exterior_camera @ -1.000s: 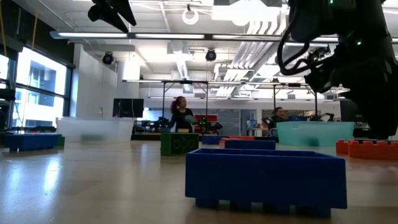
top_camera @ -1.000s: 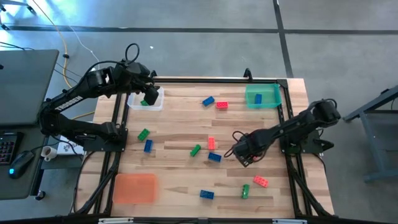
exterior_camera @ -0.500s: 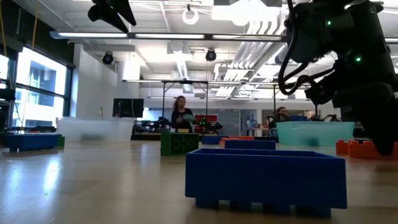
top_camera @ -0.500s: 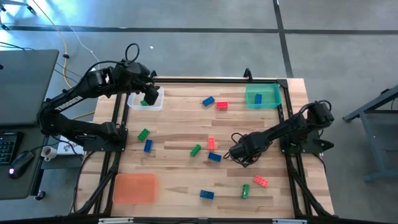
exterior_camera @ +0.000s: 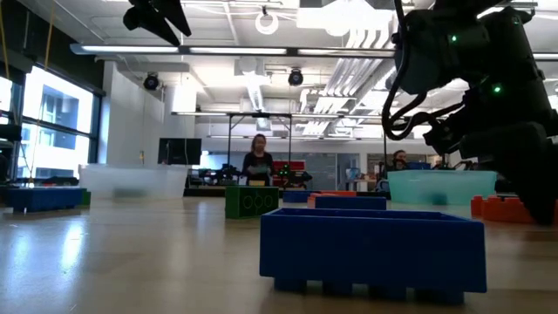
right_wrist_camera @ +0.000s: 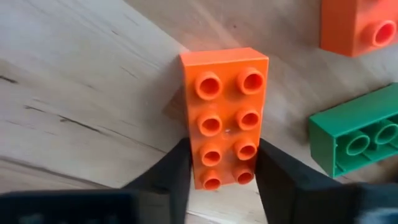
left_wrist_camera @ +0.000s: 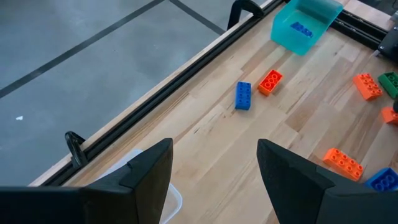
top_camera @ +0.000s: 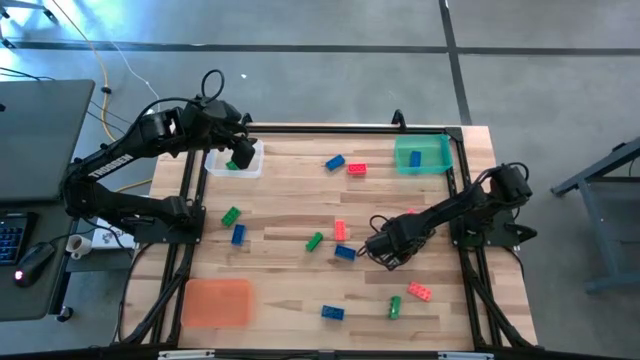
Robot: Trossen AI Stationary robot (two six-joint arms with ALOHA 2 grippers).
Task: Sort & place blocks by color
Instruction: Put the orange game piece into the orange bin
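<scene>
Red, green and blue blocks lie scattered flat on the wooden table. My right gripper points down at mid-table, shut on a red block that it hides in the high view. A green block and another red block lie close by. My left gripper hangs open over the clear tray at the far left, with nothing between its fingers. My right gripper pinches the red block by its two long sides, near one end, between its two fingers. The fingers come from above, pointing down, and lie across the block. The block lies flat on the table, studs up.
A green tray with a blue block in it stands at the far right, an orange tray at the near left. A blue block and a red block lie just left of my right gripper. People stand in the room behind.
My right gripper has sunk toward the table and shifted a little toward the table's left edge. The blocks that show in the high view lie where they did.
</scene>
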